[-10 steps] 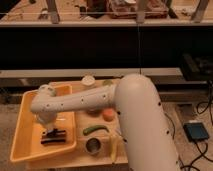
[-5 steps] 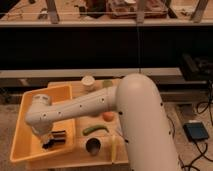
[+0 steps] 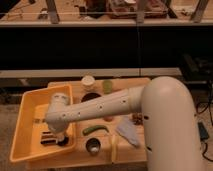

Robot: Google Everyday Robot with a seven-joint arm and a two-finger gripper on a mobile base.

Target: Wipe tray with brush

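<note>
Camera view, end effector (image 3: pixel 61 135) low inside tray (image 3: pixel 24 122), grip impossible to tell, brush (image 3: pixel 48 138) lying left-right

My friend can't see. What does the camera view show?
A white robot arm reaches into a yellow-orange tray, its gripper down by a dark brush on the tray floor. A green vegetable lies on the wooden table beside the tray.

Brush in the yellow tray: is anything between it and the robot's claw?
Nothing visible is. The gripper hangs low inside the tray, right beside the brush, which already lies on the tray floor. The green vegetable lies outside, on the table.
</note>
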